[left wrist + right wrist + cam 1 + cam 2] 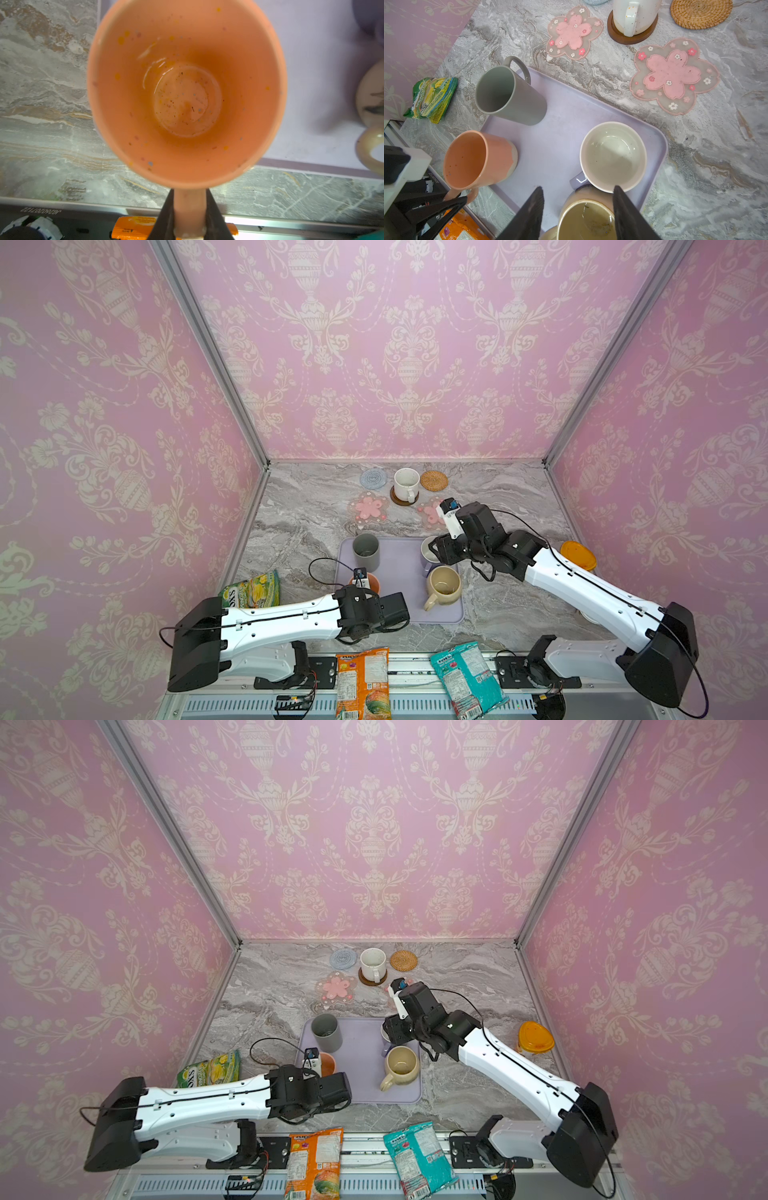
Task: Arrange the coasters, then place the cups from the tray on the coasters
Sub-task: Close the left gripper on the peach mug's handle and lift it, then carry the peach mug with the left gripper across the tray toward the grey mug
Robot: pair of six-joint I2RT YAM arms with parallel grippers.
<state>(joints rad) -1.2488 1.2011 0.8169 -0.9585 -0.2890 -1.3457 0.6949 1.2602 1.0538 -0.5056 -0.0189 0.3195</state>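
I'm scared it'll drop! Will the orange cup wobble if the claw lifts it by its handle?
The orange cup looks like glazed pottery: probably stiff, heavyish, breakable. The left claw pinches only its handle, so it might tilt or swing. It's empty, so nothing should spill.

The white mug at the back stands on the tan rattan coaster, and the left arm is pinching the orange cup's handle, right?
Not quite. The white speckled mug stands on the dark brown wooden coaster; the tan rattan coaster lies bare beside it, as the right wrist view shows. The left gripper is indeed shut on the handle of the peach-orange cup.
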